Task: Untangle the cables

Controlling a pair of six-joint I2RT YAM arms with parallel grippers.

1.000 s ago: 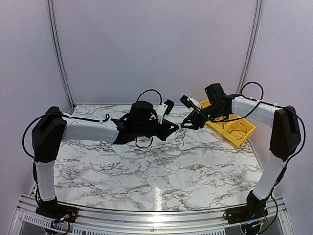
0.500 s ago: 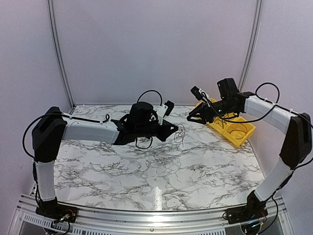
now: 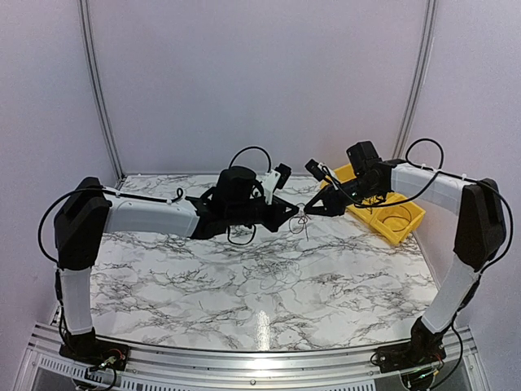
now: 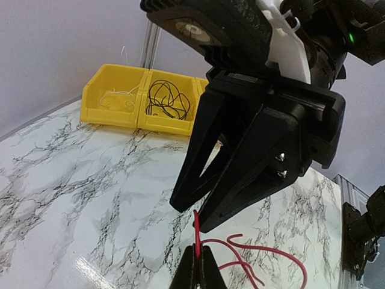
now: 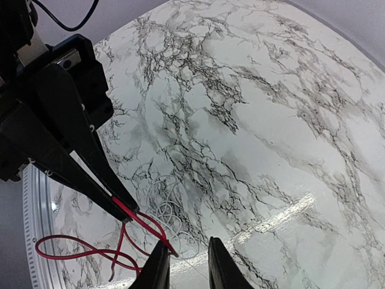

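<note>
- Bench: marble-patterned top; both arms reach over its far half and meet a little right of the middle.
- Left gripper: fingers pressed together at the tips, pinching the red cable; raised off the bench and pointing toward the right arm.
- Right gripper: pointing back at the left one, tips nearly meeting it. The fingers stand apart with a plain gap between them. One end of the red cable reaches the inner edge of one finger; it is not pinched.
- Red cable: thin wire. A short straight run goes from the left gripper's tips to the mouth of the right gripper. The rest hangs below in a few loose loops, above the bench.
- Pale wire: very thin, in small loose loops just behind the red cable in the right wrist view. I cannot tell whether it hangs with the red one or lies on the bench.
- Yellow bin: divided tray at the far right corner of the bench, behind the right arm.
- White cable: small coil in the bin's end compartment.
- Black cable: loose coil in the next compartment.
</note>
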